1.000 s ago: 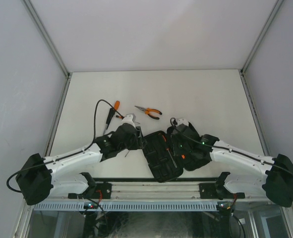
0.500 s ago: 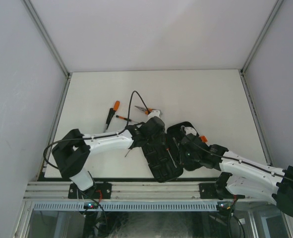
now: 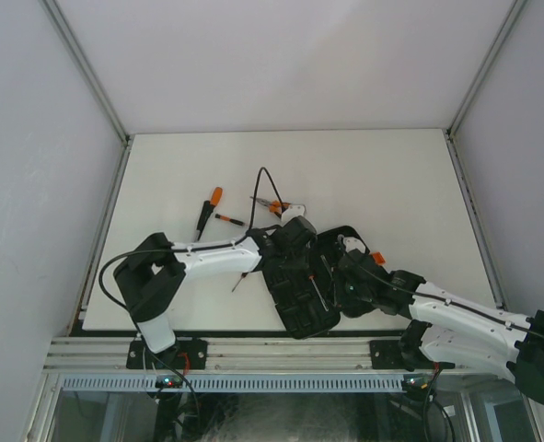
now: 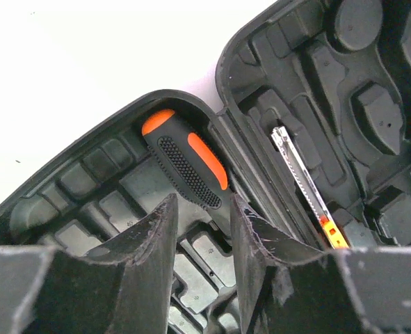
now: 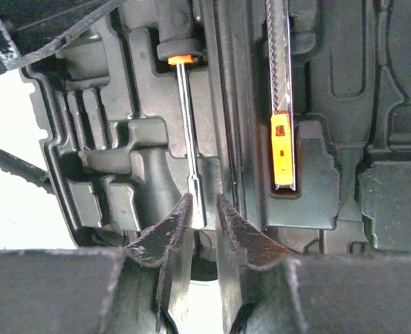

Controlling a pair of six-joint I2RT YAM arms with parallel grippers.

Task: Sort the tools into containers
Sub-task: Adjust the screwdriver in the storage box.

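Lying in the left half of the open tool case point(image 3: 299, 299) is a thick screwdriver point(image 4: 184, 163). Its handle sits at the rounded corner and its shaft point(image 5: 188, 125) runs down a moulded groove. The case rests at the near middle of the white table point(image 3: 391, 175).

Left gripper point(image 4: 203, 202): jaws part-way apart, over the handle's neck. One finger covers the neck; contact cannot be told. Nothing clearly held.

Right gripper point(image 5: 204, 200): jaws almost together, either side of the shaft's tip. Whether it is pinching or only bracketing, cannot tell.

Risks, as judged:
- A squeeze at an angle could lever the handle up out of its slot.
- Scuffed fingertips could snag the moulded ribs and drag the case, which nothing pins down on the smooth tabletop.
- A tip sitting proud would stop the lid closing later.

Materials:
- Case is matt black hard plastic with blocky recesses.
- Handle is glossy orange with a dimpled black grip.
- Shaft is bright round steel.
- A serrated metal blade point(image 5: 278, 56) with an orange end block lies in the other half.

Loose beyond the case:
- needle-nose pliers point(image 3: 273, 206), partly hidden by the left arm
- an orange-handled screwdriver point(image 3: 214, 196)
- a thin screwdriver point(image 3: 227, 219)
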